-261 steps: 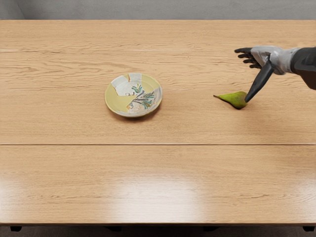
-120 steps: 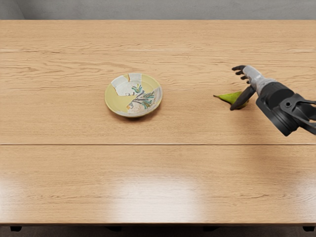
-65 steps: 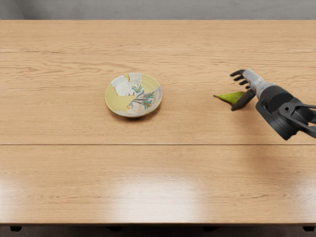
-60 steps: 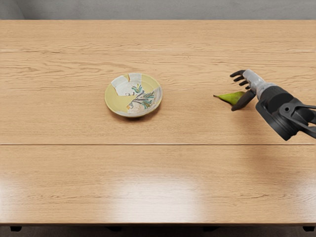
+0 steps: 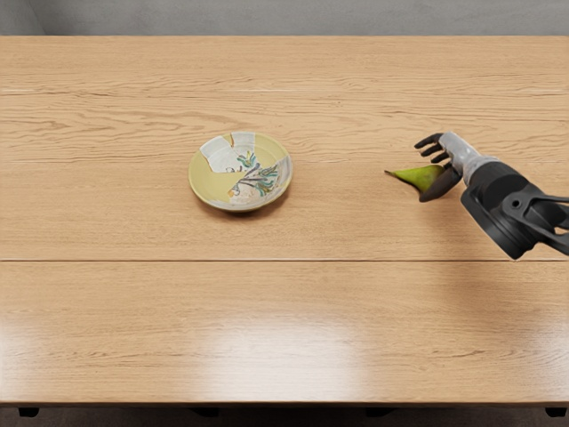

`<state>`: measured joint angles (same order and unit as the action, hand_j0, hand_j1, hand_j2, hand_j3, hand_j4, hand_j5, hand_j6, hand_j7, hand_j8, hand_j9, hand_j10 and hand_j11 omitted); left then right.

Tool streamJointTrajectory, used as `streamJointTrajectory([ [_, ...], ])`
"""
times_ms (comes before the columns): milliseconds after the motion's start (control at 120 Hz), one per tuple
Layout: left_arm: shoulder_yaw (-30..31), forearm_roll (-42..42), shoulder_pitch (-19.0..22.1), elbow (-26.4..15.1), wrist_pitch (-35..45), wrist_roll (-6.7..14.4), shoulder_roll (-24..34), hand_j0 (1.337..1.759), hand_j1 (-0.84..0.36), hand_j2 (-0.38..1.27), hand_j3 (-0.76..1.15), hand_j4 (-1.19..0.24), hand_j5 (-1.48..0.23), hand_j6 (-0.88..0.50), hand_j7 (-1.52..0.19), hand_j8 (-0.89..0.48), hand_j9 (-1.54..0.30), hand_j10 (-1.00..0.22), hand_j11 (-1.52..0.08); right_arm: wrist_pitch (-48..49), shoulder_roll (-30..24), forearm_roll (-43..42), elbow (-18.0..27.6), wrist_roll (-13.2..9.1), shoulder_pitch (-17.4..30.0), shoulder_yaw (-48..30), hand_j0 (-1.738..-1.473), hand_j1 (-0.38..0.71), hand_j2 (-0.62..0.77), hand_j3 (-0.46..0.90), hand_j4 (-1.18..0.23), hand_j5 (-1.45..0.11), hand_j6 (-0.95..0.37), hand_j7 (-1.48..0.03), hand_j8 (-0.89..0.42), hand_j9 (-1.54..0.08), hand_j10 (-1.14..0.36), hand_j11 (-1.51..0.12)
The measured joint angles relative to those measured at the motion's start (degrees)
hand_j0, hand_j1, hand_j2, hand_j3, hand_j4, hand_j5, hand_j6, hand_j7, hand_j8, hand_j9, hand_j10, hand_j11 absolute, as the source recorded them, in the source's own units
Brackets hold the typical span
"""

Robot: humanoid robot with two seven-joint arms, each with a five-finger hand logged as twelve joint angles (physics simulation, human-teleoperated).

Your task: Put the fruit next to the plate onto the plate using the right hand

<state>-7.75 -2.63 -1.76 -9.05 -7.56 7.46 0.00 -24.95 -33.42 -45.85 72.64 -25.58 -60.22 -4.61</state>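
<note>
Along the lower frame, the worktop [image 5: 284, 338] is glossy pale wood planking. At mid right, the grey and black right hand [image 5: 447, 157], its arm entering from the right edge, sits against the broad end of the pear [image 5: 414, 175]; whether it grips cannot be told. The pear is green and tapered, lying on the worktop with its stem pointing left, well apart from the round yellow patterned plate [image 5: 197, 178].

I see the pear [image 5: 414, 175] lying on its side on the counter [image 5: 338, 302], well apart from the plate [image 5: 195, 175], off to the plate's right. It is yellow-green, its narrow stem end pointing left toward the plate, its broad end partly hidden behind the right hand [image 5: 442, 163]. The plate sits flat near the counter's middle: round and shallow, yellow-rimmed, with a pale patchwork and a green leafy sprig painted inside.
</note>
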Motion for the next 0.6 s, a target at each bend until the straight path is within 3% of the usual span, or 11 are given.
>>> streamJointTrajectory([
  [208, 0.0, 0.0, 0.0, 0.0, 0.0, 0.0, 0.0, 1.658, 0.35, 0.00, 0.00, 0.00, 0.00, 0.00, 0.00, 0.00, 0.00, 0.00, 0.00, 0.0, 0.0, -0.3, -0.2, 0.0, 0.4, -0.1, -1.658, 0.04, -0.06, 0.00, -0.35, -0.42, -0.34, -0.43, -0.35, -0.42, -0.39, -0.43],
  [600, 0.0, 0.0, 0.0, 0.0, 0.0, 0.0, 0.0, 1.658, 0.35, 0.00, 0.00, 0.00, 0.00, 0.00, 0.00, 0.00, 0.00, 0.00, 0.00, 0.0, 0.1, 0.2, -1.2, 0.0, 0.5, -0.1, -1.658, 0.05, -0.06, 0.00, -0.34, -0.43, -0.34, -0.43, -0.34, -0.43, -0.34, -0.43],
])
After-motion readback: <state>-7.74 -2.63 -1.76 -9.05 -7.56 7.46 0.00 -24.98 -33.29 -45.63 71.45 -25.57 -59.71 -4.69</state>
